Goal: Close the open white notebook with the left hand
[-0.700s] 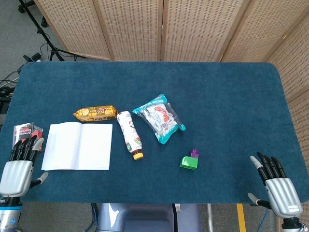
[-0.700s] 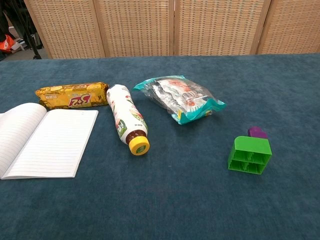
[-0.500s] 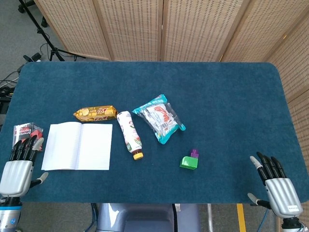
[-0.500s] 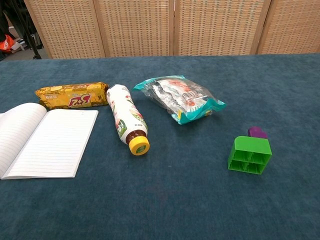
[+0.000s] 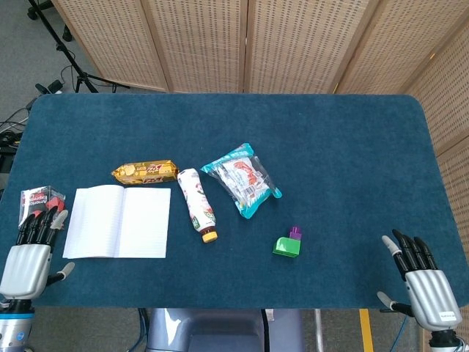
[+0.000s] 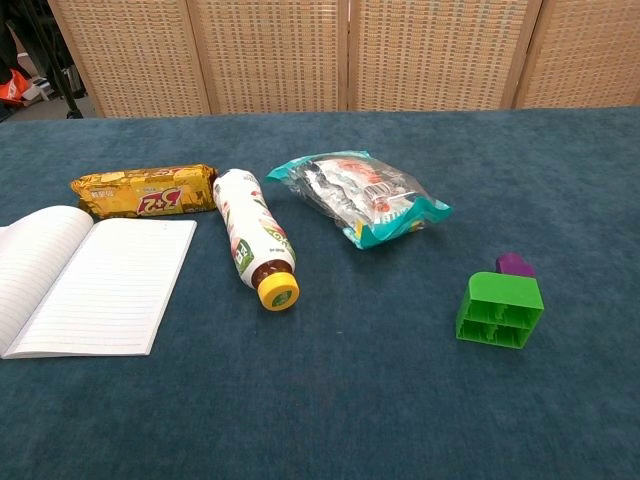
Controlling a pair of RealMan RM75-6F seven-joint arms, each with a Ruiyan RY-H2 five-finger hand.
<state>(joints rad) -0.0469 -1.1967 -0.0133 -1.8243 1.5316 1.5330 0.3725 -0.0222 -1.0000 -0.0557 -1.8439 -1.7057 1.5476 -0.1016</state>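
1. White notebook (image 5: 117, 222): lies open and flat on the blue table (image 5: 344, 147), at the near left, lined pages up.
2. Left hand (image 5: 29, 253): at the near left corner, just left of the notebook, not touching it; fingers straight and a little apart, holding nothing.
3. Right hand (image 5: 423, 282): at the near right edge, well apart from every item; fingers extended and parted, empty (neither hand shows in the chest view).
4. Yellow snack packet (image 5: 145, 171): just beyond the notebook's far edge, lying lengthwise.
5. Bottle (image 5: 198, 204): on its side just right of the notebook, yellow cap (image 6: 279, 291) toward the near edge.
6. Teal-edged clear bag (image 5: 241, 180): right of the bottle, nearer the table's middle.
7. Green block (image 5: 286, 246): near side, right of the bottle, with a small purple piece (image 5: 295, 232) touching its far side.
8. Red-and-white packet (image 5: 42, 199): at the left edge, just beyond the left hand's fingertips (image 5: 44, 218).
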